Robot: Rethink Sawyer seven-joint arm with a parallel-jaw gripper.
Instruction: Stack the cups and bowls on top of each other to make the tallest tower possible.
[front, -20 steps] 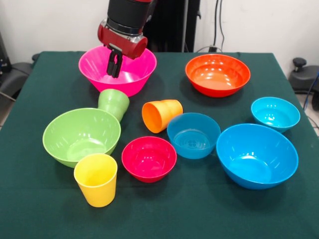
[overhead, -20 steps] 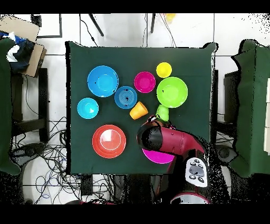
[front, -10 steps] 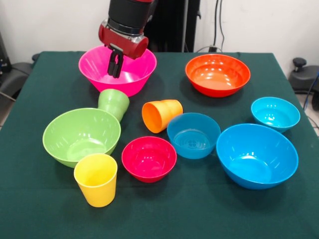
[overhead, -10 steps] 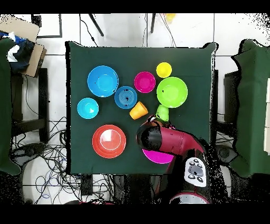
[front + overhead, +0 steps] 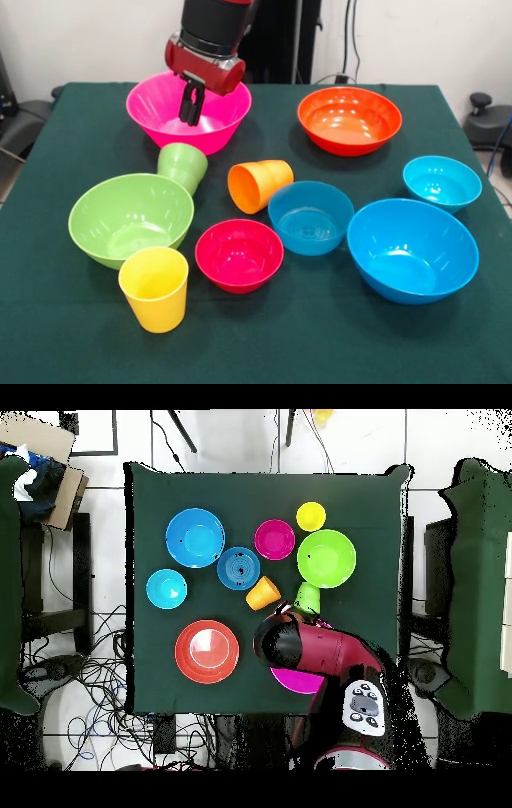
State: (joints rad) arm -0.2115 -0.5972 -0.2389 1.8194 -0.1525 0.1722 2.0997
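Two fingers (image 5: pixel 191 102) hang close together, narrow gap, nothing between them. gripper (image 5: pixel 191 120) sits over the green cup, in front of the pink bowl (image 5: pixel 164 104), tips down inside the bowl's rim line only as seen from the front. arm (image 5: pixel 320 649) covers most of that bowl from overhead.

No stack exists. Every piece sits apart on the cloth: green cup (image 5: pixel 183 166) on its side between pink bowl and light green bowl (image 5: pixel 128 216), touching or nearly touching the green bowl's rim. orange cup (image 5: pixel 258 184) also tipped over, just beside the mid blue bowl (image 5: pixel 310 216). yellow cup (image 5: pixel 154 286) upright at the near edge. red bowl (image 5: pixel 239 254), big blue bowl (image 5: pixel 412 250), small cyan bowl (image 5: pixel 442 182), orange bowl (image 5: pixel 350 118) all upright, empty.

My read: no pick in hand yet, target probably pink bowl rim or the green cup next to it. Next move needs the fingers spread before closing on a rim.

Surface: dark green tablecloth (image 5: pixel 336 336), flat. Room: white wall, tiled floor, cable tangle (image 5: pixel 95 684), cardboard box (image 5: pixel 45 454) off one corner.
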